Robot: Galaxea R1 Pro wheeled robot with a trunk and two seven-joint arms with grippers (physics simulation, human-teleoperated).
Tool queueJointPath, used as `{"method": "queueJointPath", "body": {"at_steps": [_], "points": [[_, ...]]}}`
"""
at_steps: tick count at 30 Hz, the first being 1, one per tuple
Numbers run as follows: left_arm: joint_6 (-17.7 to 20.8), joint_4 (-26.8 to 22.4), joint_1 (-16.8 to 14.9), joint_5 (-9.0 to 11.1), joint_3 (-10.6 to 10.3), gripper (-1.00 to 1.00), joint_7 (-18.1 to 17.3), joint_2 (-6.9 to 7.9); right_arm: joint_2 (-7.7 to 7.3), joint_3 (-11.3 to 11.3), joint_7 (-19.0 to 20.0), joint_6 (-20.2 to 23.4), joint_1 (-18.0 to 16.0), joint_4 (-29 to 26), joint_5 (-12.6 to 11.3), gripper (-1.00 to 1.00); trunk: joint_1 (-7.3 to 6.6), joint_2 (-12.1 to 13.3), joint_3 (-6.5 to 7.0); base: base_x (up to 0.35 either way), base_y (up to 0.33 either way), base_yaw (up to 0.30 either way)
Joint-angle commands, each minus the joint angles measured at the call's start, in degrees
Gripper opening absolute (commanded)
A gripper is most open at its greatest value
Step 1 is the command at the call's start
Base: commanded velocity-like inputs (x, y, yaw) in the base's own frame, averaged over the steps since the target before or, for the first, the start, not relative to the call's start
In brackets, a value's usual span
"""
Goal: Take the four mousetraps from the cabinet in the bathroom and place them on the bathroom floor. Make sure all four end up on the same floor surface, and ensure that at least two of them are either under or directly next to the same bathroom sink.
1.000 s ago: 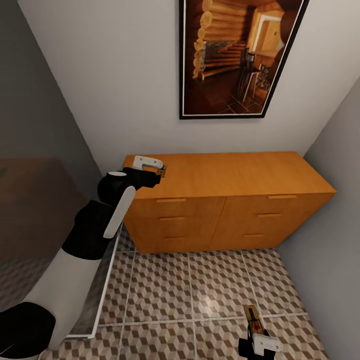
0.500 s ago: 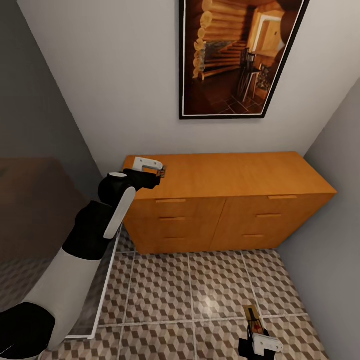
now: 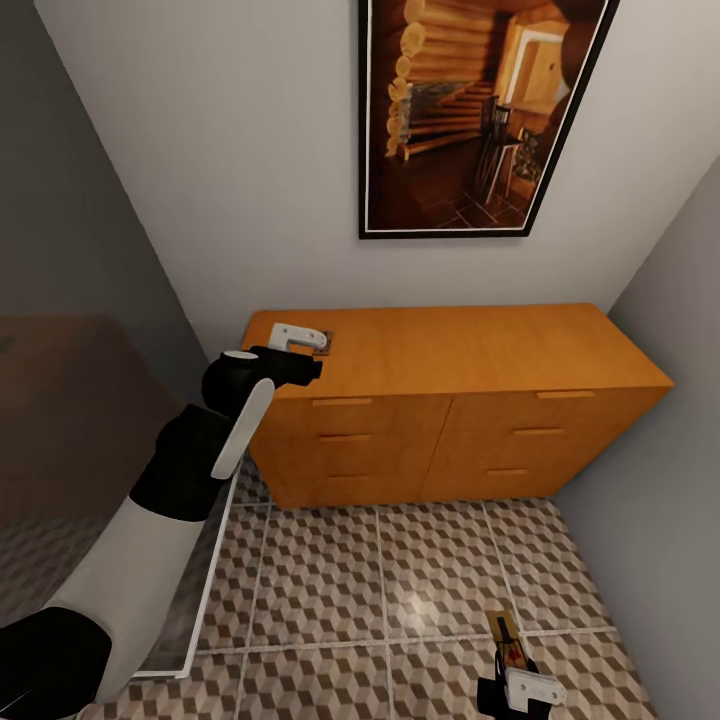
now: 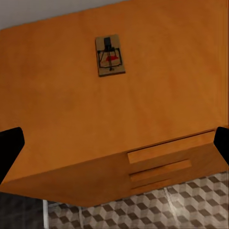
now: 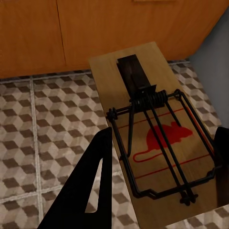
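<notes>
The orange-brown cabinet stands against the back wall with its drawers closed. One mousetrap lies flat on its top near the left end, and it is also in the left wrist view as a small brown mousetrap with a red mouse print. My left gripper hovers just short of it, open, with its black fingertips wide apart and nothing between them. Low at the right, my right gripper is shut on another mousetrap and holds it above the cube-patterned bathroom floor.
A large framed picture hangs on the wall above the cabinet. A grey wall closes the right side. On the left runs a white-edged glass panel, with a dark surface behind it. Open floor tiles lie in front of the cabinet.
My left gripper has sunk slightly toward the cabinet top, staying by the mousetrap there. The right gripper and its mousetrap have not moved.
</notes>
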Motion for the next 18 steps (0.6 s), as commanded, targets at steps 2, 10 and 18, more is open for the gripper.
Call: {"method": "queueJointPath", "body": {"at_steps": [2, 10, 18], "points": [[0.2, -0.1, -0.1, 1.1, 0.0, 1.0, 0.6, -0.01, 0.0, 0.5, -0.2, -0.2, 0.0, 0.0, -0.5, -1.0, 0.03, -0.1, -0.09, 0.0, 0.0, 0.0], [0.0, -0.8, 0.0, 8.8, 0.5, 1.0, 0.3, 0.13, 0.02, 0.5, -0.2, -0.1, 0.0, 0.1, -0.5, -1.0, 0.03, -0.1, -0.09, 0.0, 0.0, 0.0], [0.0, -2.8, 0.0, 13.6, 7.4, 1.0, 0.0, 0.23, 0.06, 0.5, -0.2, -0.1, 0.0, 0.2, -0.5, -1.0, 0.03, -0.1, -0.09, 0.0, 0.0, 0.0]]}}
